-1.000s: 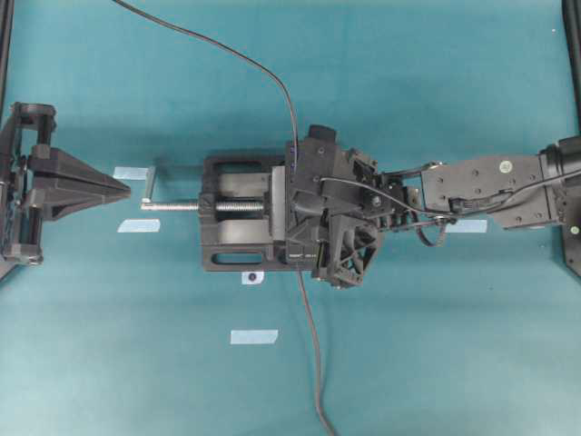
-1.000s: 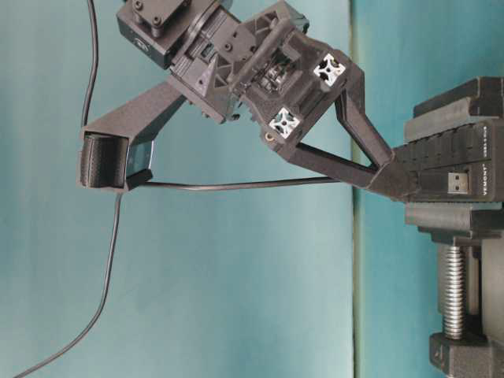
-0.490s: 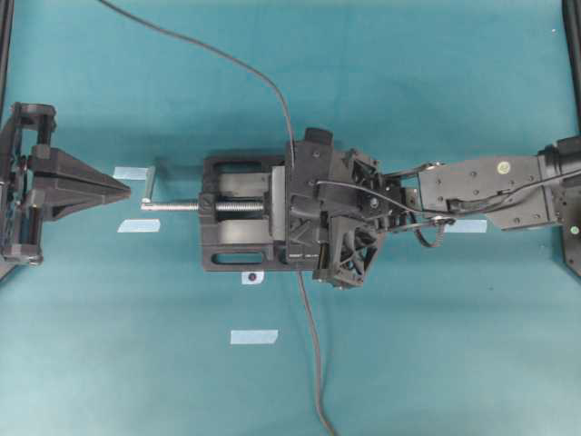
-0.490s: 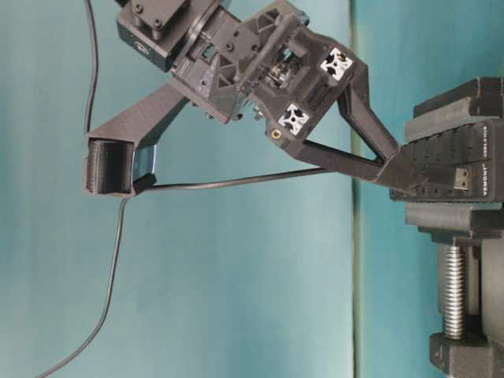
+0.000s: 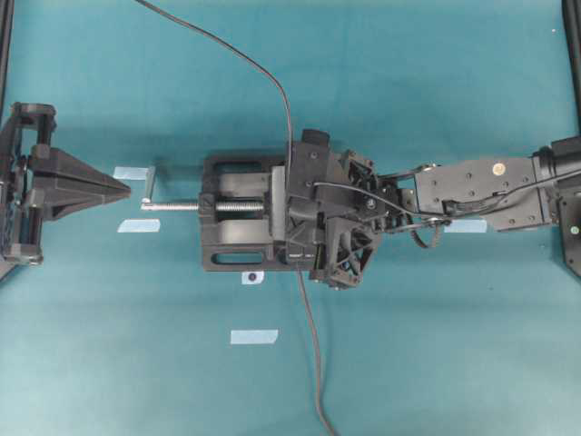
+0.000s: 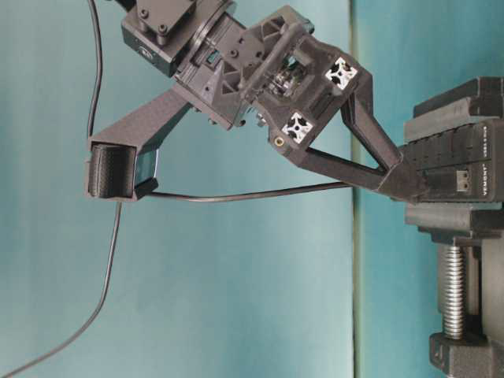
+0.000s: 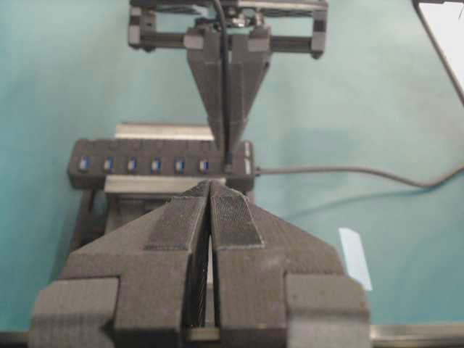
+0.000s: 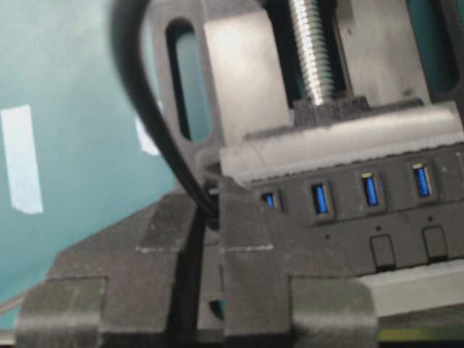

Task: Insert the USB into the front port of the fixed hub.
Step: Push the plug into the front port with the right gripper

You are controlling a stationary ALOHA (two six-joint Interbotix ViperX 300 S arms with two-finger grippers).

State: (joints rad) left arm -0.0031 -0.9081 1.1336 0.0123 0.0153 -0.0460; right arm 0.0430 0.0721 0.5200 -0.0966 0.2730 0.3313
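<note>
My right gripper point(image 5: 294, 214) is shut on the USB point(image 8: 211, 209), and the thin black cable point(image 8: 142, 101) runs up out of the jaws. In the left wrist view the right gripper point(image 7: 228, 148) meets the fixed hub point(image 7: 130, 165) at its right end, just past the row of blue ports. In the table-level view the plug's end point(image 6: 459, 181) shows beyond the right gripper point(image 6: 408, 185), against the hub point(image 6: 445, 157). I cannot tell whether it sits in a port. My left gripper point(image 5: 123, 189) is shut on nothing, far to the left.
The hub is clamped in a black vise point(image 5: 231, 245) whose silver screw handle point(image 5: 172, 206) points at the left gripper. The hub's own cable point(image 7: 348, 172) trails away. Tape marks point(image 5: 253, 336) lie on the teal table. The USB cable point(image 5: 313, 363) runs to the far edge.
My right gripper has stayed at the hub with the USB, its wrist rocking and settling back. The trailing cable has swung. The left gripper has not moved.
</note>
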